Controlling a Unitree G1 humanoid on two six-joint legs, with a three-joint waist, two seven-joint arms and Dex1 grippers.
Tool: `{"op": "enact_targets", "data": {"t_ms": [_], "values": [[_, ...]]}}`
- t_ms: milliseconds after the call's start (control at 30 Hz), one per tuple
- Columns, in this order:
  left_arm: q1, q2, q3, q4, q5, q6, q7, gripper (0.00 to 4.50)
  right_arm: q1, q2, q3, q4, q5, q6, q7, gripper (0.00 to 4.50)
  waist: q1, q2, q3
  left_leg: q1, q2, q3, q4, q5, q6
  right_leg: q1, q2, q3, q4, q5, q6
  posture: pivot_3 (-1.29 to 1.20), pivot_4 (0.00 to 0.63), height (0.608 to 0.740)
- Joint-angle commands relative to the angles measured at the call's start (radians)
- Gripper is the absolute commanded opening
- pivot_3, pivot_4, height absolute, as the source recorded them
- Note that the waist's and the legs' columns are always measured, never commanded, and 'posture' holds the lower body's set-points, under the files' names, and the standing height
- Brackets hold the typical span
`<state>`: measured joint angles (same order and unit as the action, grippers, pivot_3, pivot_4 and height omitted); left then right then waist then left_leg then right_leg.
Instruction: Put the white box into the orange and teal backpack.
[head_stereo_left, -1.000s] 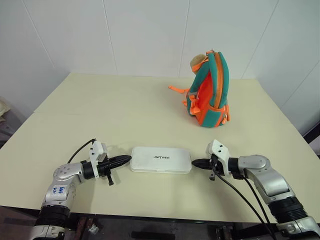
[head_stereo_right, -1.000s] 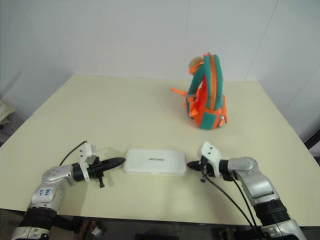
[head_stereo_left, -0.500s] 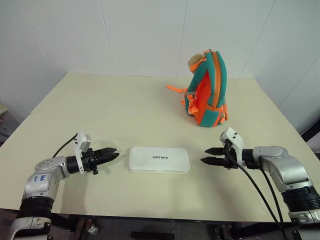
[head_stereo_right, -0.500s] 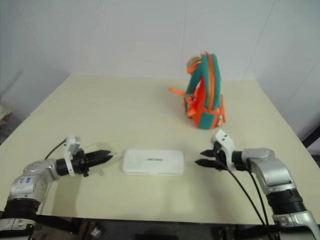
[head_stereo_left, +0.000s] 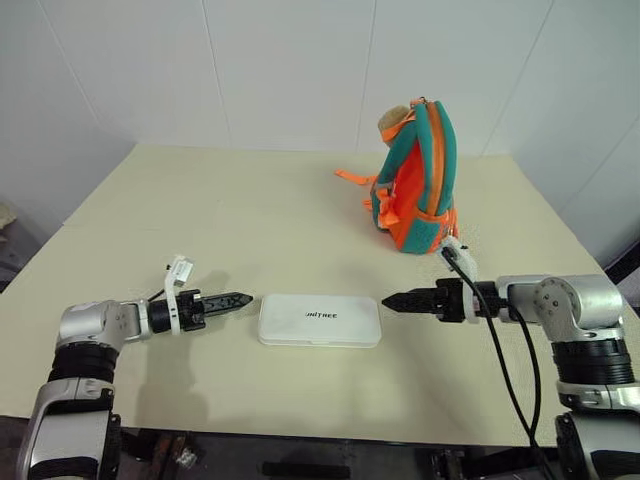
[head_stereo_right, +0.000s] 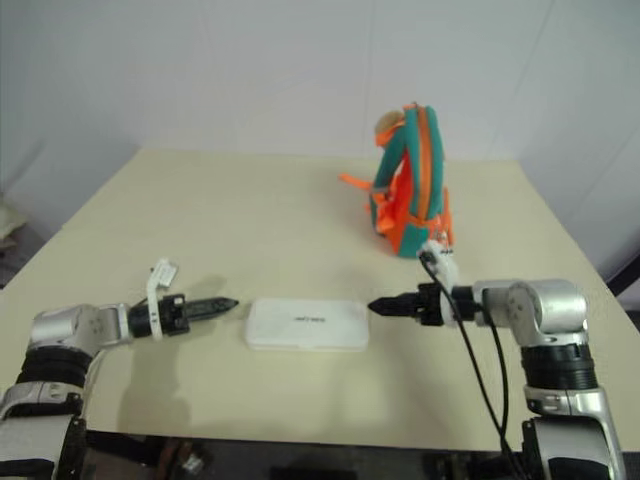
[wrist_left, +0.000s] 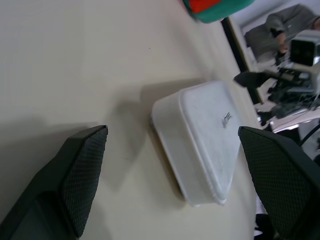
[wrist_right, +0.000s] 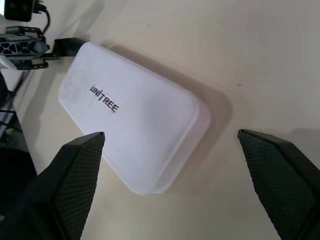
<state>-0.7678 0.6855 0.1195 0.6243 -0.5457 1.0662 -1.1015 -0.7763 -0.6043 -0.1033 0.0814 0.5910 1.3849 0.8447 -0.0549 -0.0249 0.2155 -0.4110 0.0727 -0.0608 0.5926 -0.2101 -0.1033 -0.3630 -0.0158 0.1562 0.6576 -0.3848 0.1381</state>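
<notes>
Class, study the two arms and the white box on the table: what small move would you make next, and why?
Probably bring both tools inward until their fingers straddle the short ends of the white box. The left tool and right tool stand open, one off each end, pointing at it but apart from it. The box lies flat on the table, well short of the orange and teal backpack, so it must be gripped first.

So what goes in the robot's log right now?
white box: flat on table | backpack: upright | left fingers: open | right fingers: open
</notes>
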Motion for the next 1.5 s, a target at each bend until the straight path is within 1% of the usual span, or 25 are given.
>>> {"op": "enact_targets", "data": {"t_ms": [33,267,433,533,667,867,1067,1233,1267,1300,1500], "values": [[0.009,-0.008,-0.057,-0.006,0.017,0.051,-0.019,4.48,-0.016,-0.002,-0.02,-0.047,0.029,0.041,-0.036,4.5,0.001,0.0,0.0,0.0,0.0,0.0,0.0,0.0,0.0,0.0,-0.001,0.0,0.0,0.0,0.0,0.0,0.15,0.74],[0.018,-0.048,-0.13,-0.052,0.017,0.121,-0.036,4.48,-0.009,0.05,-0.041,-0.06,0.058,0.134,-0.108,4.5,0.002,0.0,0.0,0.0,0.0,0.0,0.0,0.0,-0.001,0.001,-0.001,0.0,-0.001,0.0,0.0,0.0,0.15,0.74],[0.03,-0.066,-0.147,-0.072,0.017,0.154,-0.023,4.48,0.007,0.098,-0.055,-0.085,0.073,0.171,-0.146,4.5,0.001,0.0,0.0,0.001,0.0,0.0,0.0,0.0,-0.001,0.001,-0.001,0.0,-0.001,0.0,0.0,0.0,0.15,0.74],[0.032,-0.085,-0.14,-0.058,0.028,0.149,0.001,4.48,0.02,0.121,-0.056,-0.099,0.079,0.18,-0.165,4.5,0.003,0.0,0.0,0.001,0.0,0.0,0.0,0.0,-0.001,0.002,-0.001,0.0,-0.001,0.0,0.0,0.0,0.15,0.74],[0.014,-0.13,-0.099,0.0,0.029,0.135,0.041,4.48,0.036,0.151,-0.055,-0.111,0.085,0.18,-0.187,4.5,0.005,0.002,-0.002,0.002,-0.001,0.0,0.001,0.0,0.0,0.003,-0.001,0.0,-0.001,0.0,0.0,0.0,0.15,0.74],[0.006,-0.192,-0.074,0.002,0.003,0.168,0.041,4.48,0.042,0.173,-0.048,-0.118,0.087,0.157,-0.2,4.5,0.012,0.002,-0.003,0.004,-0.002,0.0,0.002,0.0,-0.001,0.005,-0.001,0.001,-0.001,0.001,0.002,0.0,0.15,0.74],[0.008,-0.193,-0.066,-0.015,-0.011,0.189,0.017,4.48,0.06,0.165,-0.026,-0.126,0.085,0.117,-0.191,4.5,0.016,0.002,-0.003,0.003,-0.003,0.0,0.0,0.0,-0.001,0.004,-0.002,0.001,-0.002,0.001,0.002,0.0,0.15,0.74],[0.0,-0.167,-0.072,-0.014,-0.014,0.21,0.002,4.48,0.072,0.155,-0.013,-0.129,0.083,0.094,-0.186,4.5,0.013,0.002,-0.003,0.003,-0.003,0.0,-0.001,0.0,-0.001,0.003,-0.002,0.001,-0.003,0.0,0.002,0.0,0.15,0.74],[-0.003,-0.158,-0.072,-0.017,-0.018,0.219,-0.004,4.09,0.075,0.152,-0.01,-0.129,0.083,0.089,-0.184,4.5,0.011,0.002,-0.003,0.003,-0.002,0.0,-0.001,0.0,-0.001,0.003,-0.002,0.001,-0.003,0.0,0.002,0.0,0.15,0.74],[-0.004,-0.152,-0.072,-0.019,-0.021,0.224,-0.009,3.89,0.076,0.15,-0.008,-0.129,0.083,0.086,-0.183,4.5,0.009,0.002,-0.002,0.002,-0.003,0.0,-0.001,0.0,-0.001,0.003,-0.002,0.001,-0.003,0.0,0.002,0.0,0.15,0.74],[0.004,-0.095,-0.092,-0.085,-0.046,0.27,-0.033,1.98,0.1,0.127,0.02,-0.143,0.081,0.031,-0.17,4.5,-0.004,0.002,-0.002,0.0,-0.002,0.0,-0.002,0.0,-0.001,0.001,-0.002,0.0,-0.004,-0.001,0.002,0.0,0.15,0.74]]}}
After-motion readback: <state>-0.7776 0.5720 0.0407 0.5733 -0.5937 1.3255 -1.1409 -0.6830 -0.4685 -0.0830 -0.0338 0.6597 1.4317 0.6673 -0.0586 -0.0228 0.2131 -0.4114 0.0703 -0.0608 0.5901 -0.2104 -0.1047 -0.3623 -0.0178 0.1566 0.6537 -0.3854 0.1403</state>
